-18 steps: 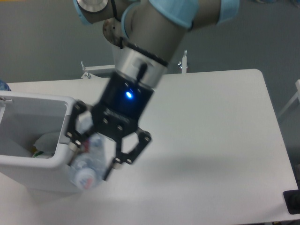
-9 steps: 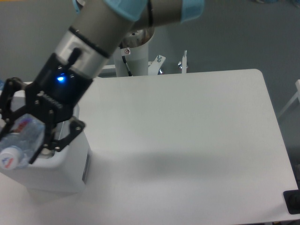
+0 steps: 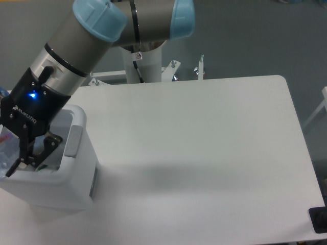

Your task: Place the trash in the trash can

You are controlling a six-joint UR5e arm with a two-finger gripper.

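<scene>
**Operator:** Report the position of the gripper [image 3: 15, 153] over the bench [image 3: 204, 143].

**Technician:** The gripper hung at the far left edge of the view, directly above the opening of the trash can [image 3: 76, 173]. Its black body showed a lit blue indicator. The arm [image 3: 97, 46] sloped down to it from the upper centre, where the white mounting column stood behind the bench.

**Operator:** State of the fingers [image 3: 48, 145]?

**Technician:** One dark finger was plainly visible, angled down into the mouth of the trash can beside the grey tab handle [image 3: 73, 141]. The opposite finger was partly cut off by the left edge. The fingers were clenched around the bottle [image 3: 6, 148].

**Operator:** Where was the bottle relative to the fingers?

**Technician:** It lay between them, on the left side of the visible finger. Only a strip of clear plastic with a red-pink patch showed; the rest fell outside the view. The bottle sat over the inside of the trash can, below the gripper body. Whether it touched the trash can wall could not be determined.

**Operator:** And the wrapper?

**Technician:** It could not be identified with certainty. A small pale and green patch showed inside the trash can under the fingers.

**Operator:** Trash can location?

**Technician:** It stood on the front-left corner of the bench, upright, with its rounded white rim facing up.
</scene>
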